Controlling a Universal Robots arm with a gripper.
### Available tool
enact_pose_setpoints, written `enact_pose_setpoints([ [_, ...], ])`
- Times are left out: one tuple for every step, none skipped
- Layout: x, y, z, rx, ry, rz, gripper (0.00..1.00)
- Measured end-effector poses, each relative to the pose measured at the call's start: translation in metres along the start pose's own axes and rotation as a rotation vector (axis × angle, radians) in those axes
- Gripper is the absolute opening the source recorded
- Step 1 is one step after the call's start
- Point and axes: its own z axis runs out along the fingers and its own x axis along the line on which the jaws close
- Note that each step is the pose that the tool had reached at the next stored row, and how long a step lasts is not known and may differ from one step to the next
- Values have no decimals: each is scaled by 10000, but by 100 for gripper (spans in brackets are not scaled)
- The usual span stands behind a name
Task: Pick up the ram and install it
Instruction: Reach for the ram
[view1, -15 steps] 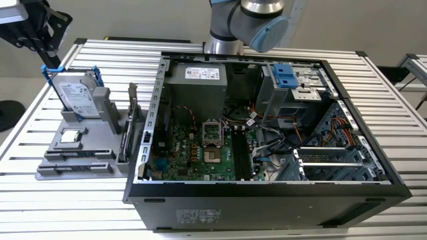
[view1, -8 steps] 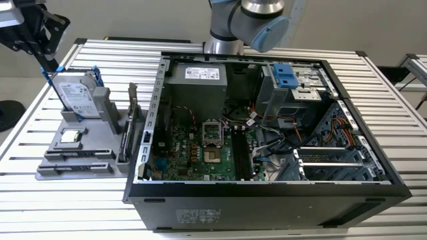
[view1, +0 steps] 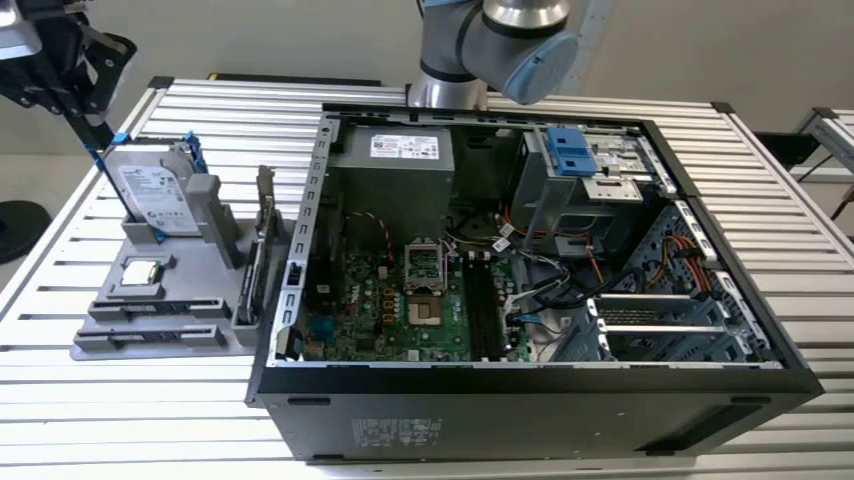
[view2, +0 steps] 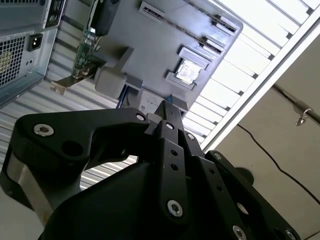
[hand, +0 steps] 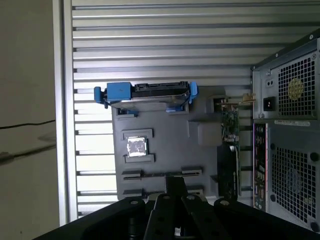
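Note:
My gripper (view1: 70, 88) hangs high at the exterior view's left, above the back corner of the grey holder tray (view1: 100, 325). Its black fingers look shut on the ram (view1: 91, 120), a thin dark stick with a bluish end that points down toward the tray. In the second wrist view the ram (view2: 167, 111) sticks out just past the closed fingertips (view2: 175, 137). Seen end-on in the first wrist view, the ram (hand: 175, 184) is a narrow dark piece over the gripper (hand: 175, 199), above the tray's long slots (hand: 162, 174).
On the tray stand a silver hard drive in a blue frame (view1: 156, 196), a square chip (view1: 143, 272) and an upright card with a metal bracket (view1: 267, 235). To the exterior view's right lies the open computer case (view1: 287, 300), its motherboard memory slots (view1: 483, 310) exposed among loose cables.

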Motion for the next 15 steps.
enact_pose_setpoints([
  [-1,-9,0,0,0,0,0],
  [-1,-19,-1,0,1,0,0],
  [-1,-29,-1,0,2,0,0],
  [-2,-43,-2,0,4,0,0],
  [-4,-62,-3,0,8,0,0],
  [-6,-81,-3,0,13,1,0],
  [-9,-104,-4,0,20,0,0],
  [-12,-125,-6,1,27,0,0],
  [-16,-150,-6,1,35,0,0],
  [-20,-175,-8,2,45,1,0],
  [-24,-202,-9,2,53,2,0],
  [-27,-227,-10,2,60,3,0],
  [-29,-248,-11,2,67,3,0],
  [-31,-269,-12,3,73,3,0],
  [-33,-288,-13,3,77,3,0],
])
